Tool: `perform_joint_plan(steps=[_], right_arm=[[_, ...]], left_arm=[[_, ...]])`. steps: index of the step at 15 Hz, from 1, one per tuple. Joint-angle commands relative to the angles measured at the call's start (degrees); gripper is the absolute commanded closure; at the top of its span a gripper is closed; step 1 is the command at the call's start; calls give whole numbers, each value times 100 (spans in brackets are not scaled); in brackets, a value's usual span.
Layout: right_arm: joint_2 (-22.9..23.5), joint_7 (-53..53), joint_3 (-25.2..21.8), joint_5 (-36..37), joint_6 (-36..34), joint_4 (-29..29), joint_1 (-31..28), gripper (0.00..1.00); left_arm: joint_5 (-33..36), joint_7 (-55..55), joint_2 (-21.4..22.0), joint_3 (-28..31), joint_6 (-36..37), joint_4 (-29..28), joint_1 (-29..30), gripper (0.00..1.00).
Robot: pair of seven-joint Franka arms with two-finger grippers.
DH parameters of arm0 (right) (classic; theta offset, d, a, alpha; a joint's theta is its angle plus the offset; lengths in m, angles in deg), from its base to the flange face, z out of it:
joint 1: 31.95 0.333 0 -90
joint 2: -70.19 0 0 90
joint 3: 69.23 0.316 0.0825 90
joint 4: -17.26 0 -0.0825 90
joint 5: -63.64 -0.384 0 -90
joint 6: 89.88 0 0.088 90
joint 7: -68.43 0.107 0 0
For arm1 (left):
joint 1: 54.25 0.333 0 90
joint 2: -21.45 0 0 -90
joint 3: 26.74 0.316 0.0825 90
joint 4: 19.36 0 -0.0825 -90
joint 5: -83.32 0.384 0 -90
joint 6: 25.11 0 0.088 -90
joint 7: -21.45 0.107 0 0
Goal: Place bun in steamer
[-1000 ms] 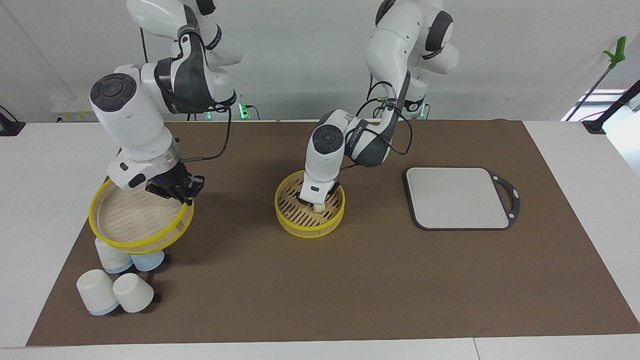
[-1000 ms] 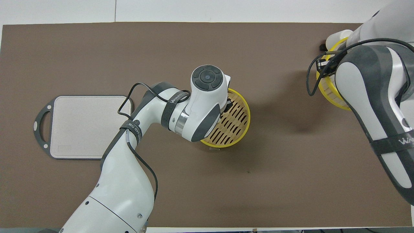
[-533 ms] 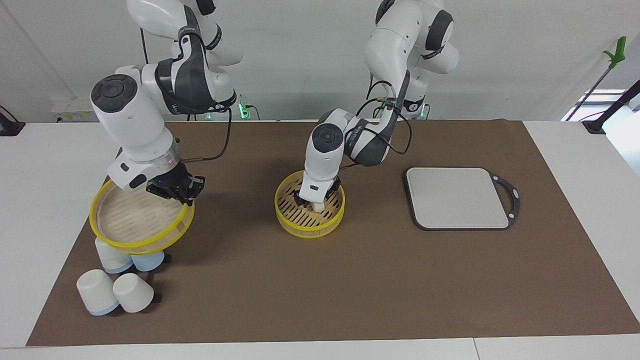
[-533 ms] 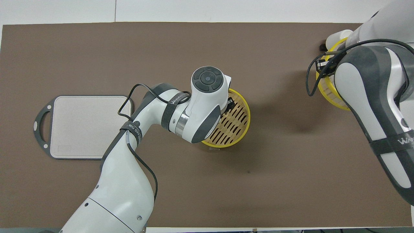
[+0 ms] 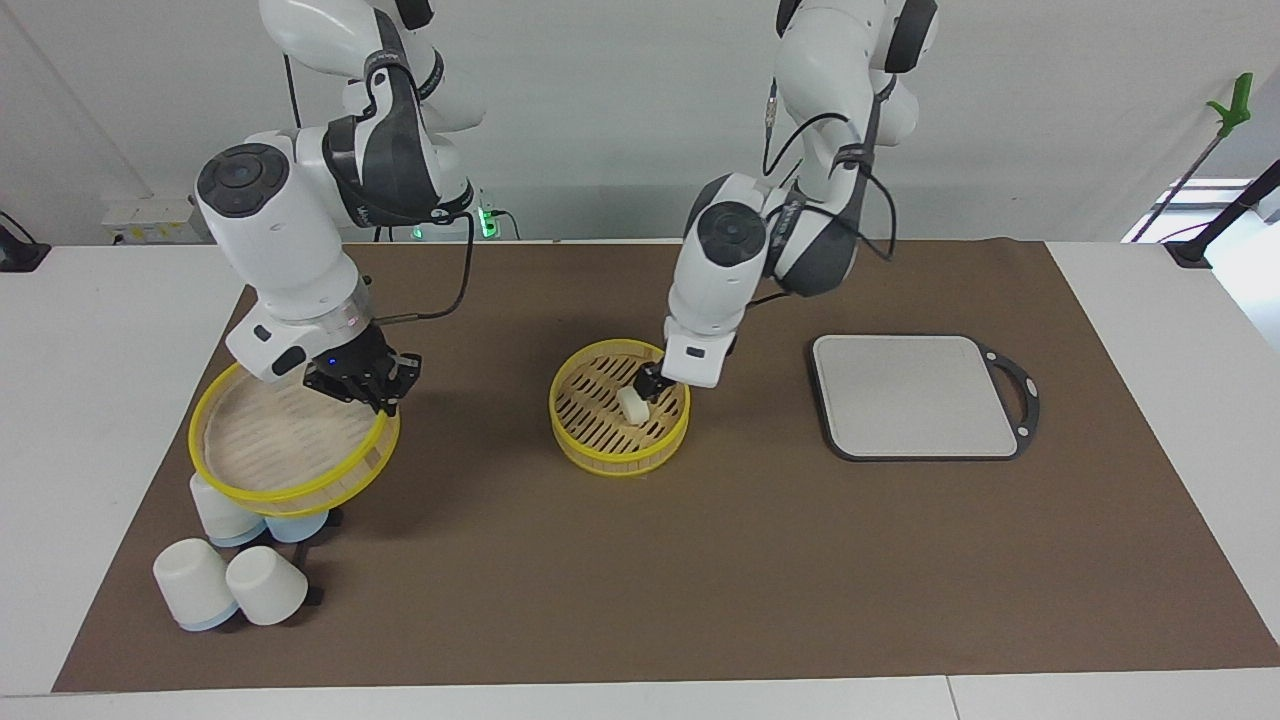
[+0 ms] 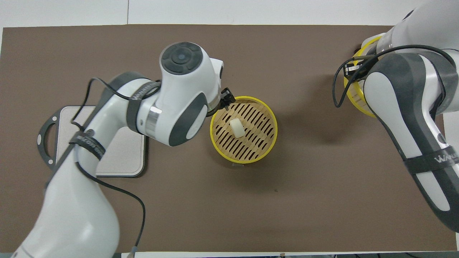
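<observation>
The bun point(image 6: 237, 128) lies on its side on the steamer point(image 5: 618, 453) slats, free of the left hand point(image 5: 648, 383), which hovers empty over the rim; the right hand point(image 5: 365, 388) grips the lid point(image 5: 292, 487).

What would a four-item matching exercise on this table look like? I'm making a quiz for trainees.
Things:
1. bun
2. lid
3. board
4. cups

Places or states:
A. upturned, at the right arm's end of the table
B. lying on the slats in the steamer
C. held up by the right pincer
D. flat on the mat, at the left arm's end

Pairs: 1-B, 2-C, 3-D, 4-A
</observation>
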Motion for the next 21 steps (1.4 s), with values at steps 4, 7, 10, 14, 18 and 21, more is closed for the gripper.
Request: perform_joint_plan(steps=[4, 7, 10, 14, 18, 21], right_arm=[[-17, 1690, 24, -165, 317, -97, 969, 100], [123, 2631, 24, -165, 606, -97, 1515, 100], [387, 3467, -2, -77, 774, 25, 2034, 100], [1080, 4627, -38, -42, 748, 692, 2658, 100], [1363, 4936, -38, 11, 826, 940, 2922, 100], [1495, 5033, -38, 213, 835, 940, 3037, 100]], left_arm=[[107, 1708, 608, -23, 729, -411, 1332, 0], [579, 2536, 660, -32, 862, -419, 1737, 0], [678, 3985, 713, -23, 1038, -402, 2352, 0], [678, 5129, 1029, -23, 1397, -419, 2827, 0], [678, 5501, 1249, -50, 1521, -543, 2995, 0], [687, 5527, 1406, -173, 1574, -612, 3206, 0]])
